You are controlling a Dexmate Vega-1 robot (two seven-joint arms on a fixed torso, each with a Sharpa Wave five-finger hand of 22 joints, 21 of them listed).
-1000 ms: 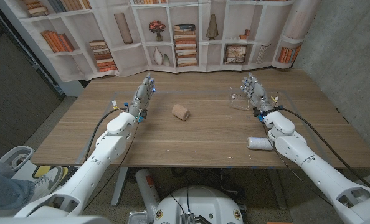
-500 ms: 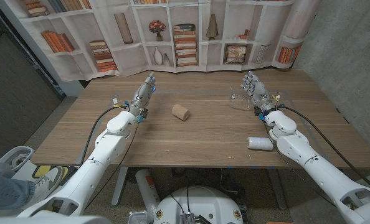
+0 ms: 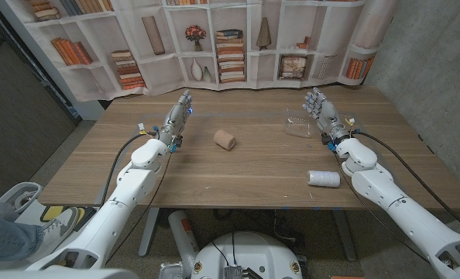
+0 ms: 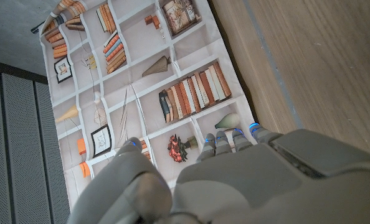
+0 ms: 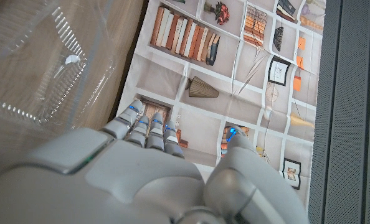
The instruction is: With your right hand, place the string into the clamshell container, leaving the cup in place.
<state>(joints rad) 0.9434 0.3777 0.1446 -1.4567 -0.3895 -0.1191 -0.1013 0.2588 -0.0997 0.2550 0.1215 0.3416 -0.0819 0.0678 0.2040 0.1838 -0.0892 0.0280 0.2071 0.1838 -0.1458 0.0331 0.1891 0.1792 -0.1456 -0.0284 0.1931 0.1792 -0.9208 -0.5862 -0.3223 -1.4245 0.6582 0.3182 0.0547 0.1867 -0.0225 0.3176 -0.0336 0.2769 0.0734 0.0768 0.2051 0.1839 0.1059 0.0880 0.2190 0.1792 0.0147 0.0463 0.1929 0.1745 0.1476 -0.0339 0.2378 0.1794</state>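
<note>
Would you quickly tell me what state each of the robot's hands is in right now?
Left hand: open, holding nothing, fingers extended.
Right hand: open, holding nothing, beside the clamshell container.

head: high, looking down at table (image 3: 245,167) | wrists: close, facing bookshelf backdrop (image 4: 172,93)

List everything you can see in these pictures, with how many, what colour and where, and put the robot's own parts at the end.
table: one, brown wood, under everything.
cup: one, tan, on its side, mid-table.
string: one white spool, on its side near the front edge, beside the right forearm.
clamshell container: one, clear plastic, far right of the table, just left of the right hand.
bookshelf backdrop: one, printed cloth, behind the table.
left hand: one, grey, far left of the table, holding nothing.
right hand: one, grey, beside the container, holding nothing.
</note>
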